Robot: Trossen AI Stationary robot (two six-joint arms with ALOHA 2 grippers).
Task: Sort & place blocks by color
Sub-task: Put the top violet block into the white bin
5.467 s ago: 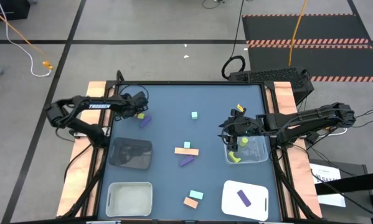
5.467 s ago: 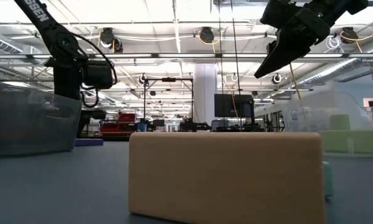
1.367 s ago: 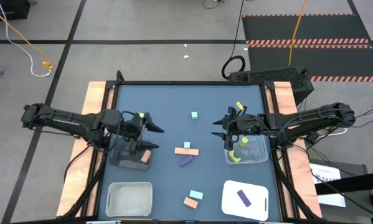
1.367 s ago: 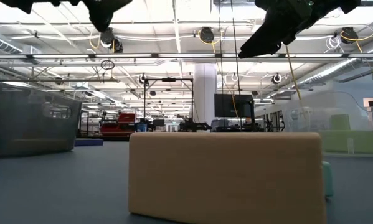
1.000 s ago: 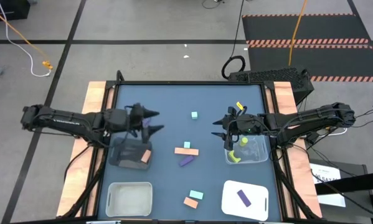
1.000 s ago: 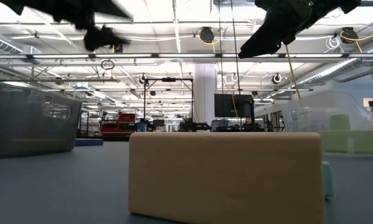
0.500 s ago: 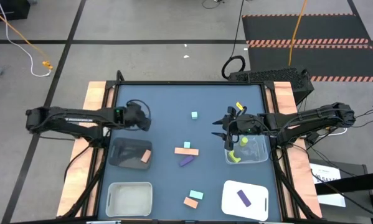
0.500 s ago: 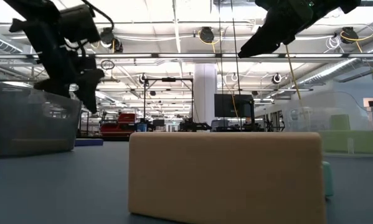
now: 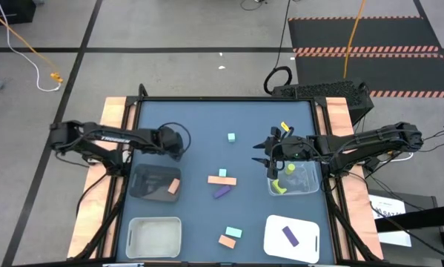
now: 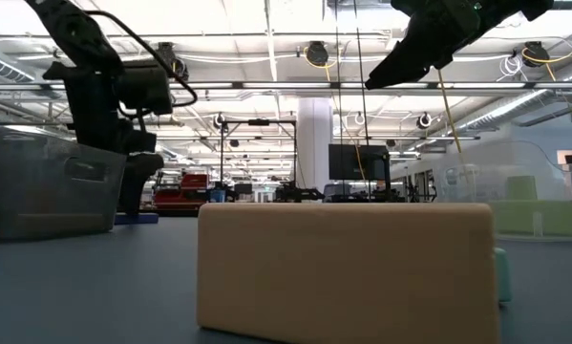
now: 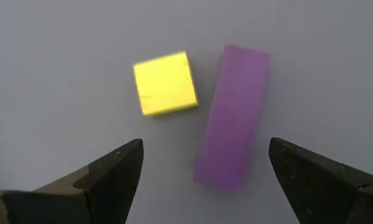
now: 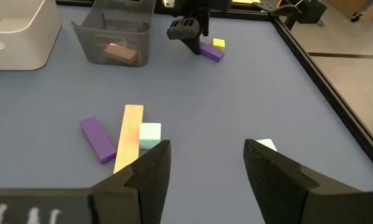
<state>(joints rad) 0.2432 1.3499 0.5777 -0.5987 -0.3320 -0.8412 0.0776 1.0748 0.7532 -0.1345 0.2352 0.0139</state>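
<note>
My left gripper (image 9: 176, 147) points down, open, low over the table's far left. In its wrist view my left gripper (image 11: 205, 149) has a purple bar (image 11: 233, 116) and a yellow cube (image 11: 165, 83) lying flat ahead of its fingertips, both untouched. My right gripper (image 9: 269, 154) hovers open and empty beside the clear bin (image 9: 305, 185). Loose on the mat lie a mint cube (image 9: 230, 137), a salmon bar (image 9: 222, 179) with a mint cube (image 9: 222, 173) against it, a purple bar (image 9: 222, 192), a mint block (image 9: 233, 232) and a salmon block (image 9: 226, 242).
A dark bin (image 9: 146, 191) holds a salmon block (image 9: 173, 185). The clear bin holds yellow-green pieces (image 9: 281, 187). A white bin (image 9: 136, 236) stands near left, and a white tray (image 9: 305, 228) near right carries a purple bar (image 9: 289, 236). Open mat lies at the far middle.
My left gripper has tipped from level to pointing down and has opened wider over the purple bar and the yellow cube. The salmon block has gone into the dark bin.
</note>
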